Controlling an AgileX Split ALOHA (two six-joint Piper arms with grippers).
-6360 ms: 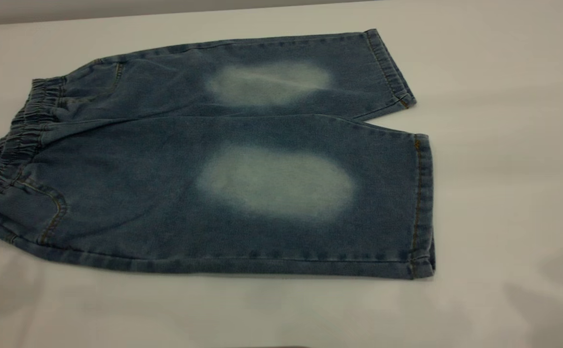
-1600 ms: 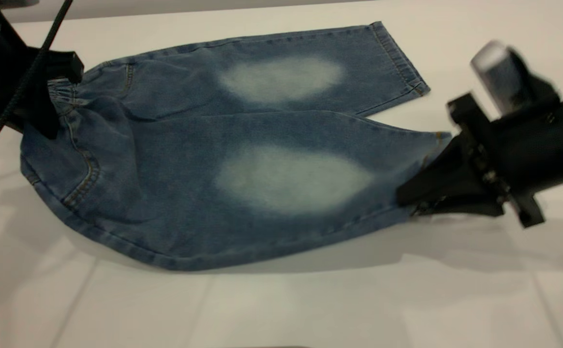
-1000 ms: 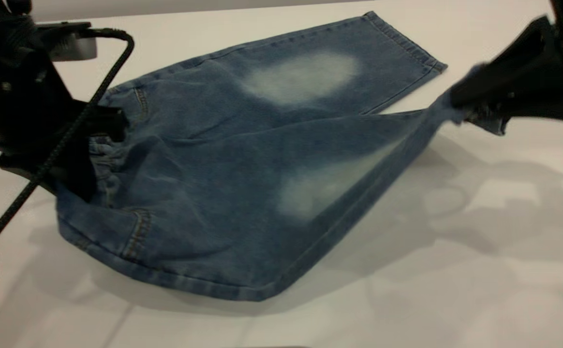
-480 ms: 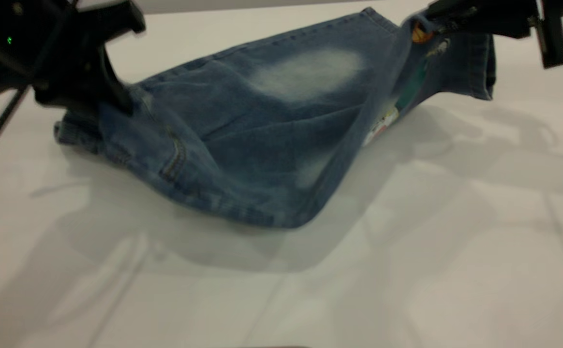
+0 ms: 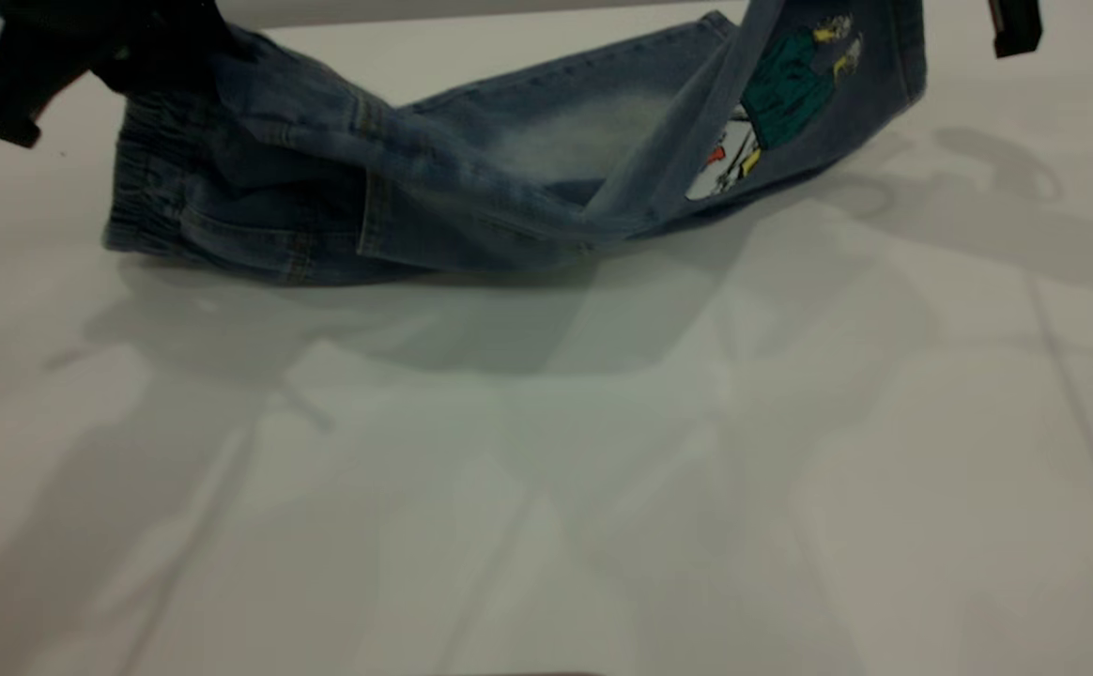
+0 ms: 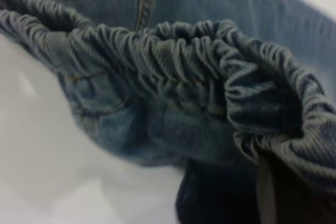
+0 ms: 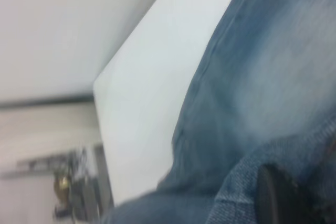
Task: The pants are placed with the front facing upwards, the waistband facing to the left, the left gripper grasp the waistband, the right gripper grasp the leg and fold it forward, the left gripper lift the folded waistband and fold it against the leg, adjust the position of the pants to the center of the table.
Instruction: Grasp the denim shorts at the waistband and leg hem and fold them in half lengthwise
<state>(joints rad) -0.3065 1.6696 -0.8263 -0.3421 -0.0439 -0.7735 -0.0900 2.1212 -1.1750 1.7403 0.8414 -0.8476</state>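
The blue denim pants [image 5: 471, 178] hang half lifted off the white table [image 5: 546, 469]. My left gripper [image 5: 133, 42], at the far left, is shut on the gathered waistband [image 6: 178, 56], and one of its fingers [image 6: 265, 192] presses against the ruffled denim. My right gripper is mostly above the exterior view's top edge, with only a black part [image 5: 1014, 26] showing. It is shut on the near leg's hem [image 7: 247, 182] and holds it high. The raised leg [image 5: 819, 84] is turned over and shows a colourful cartoon patch [image 5: 781, 94]. The far leg [image 5: 584, 113] lies flat beneath.
The table's far edge [image 5: 509, 14] runs just behind the pants. Bare tabletop spreads across the whole near half, crossed by the arms' shadows. In the right wrist view a table edge [image 7: 100, 129] and the room's floor show beyond it.
Both grippers have risen and carried the near side of the pants toward the far edge. The near leg has swung over the far leg, showing its back with the patch.
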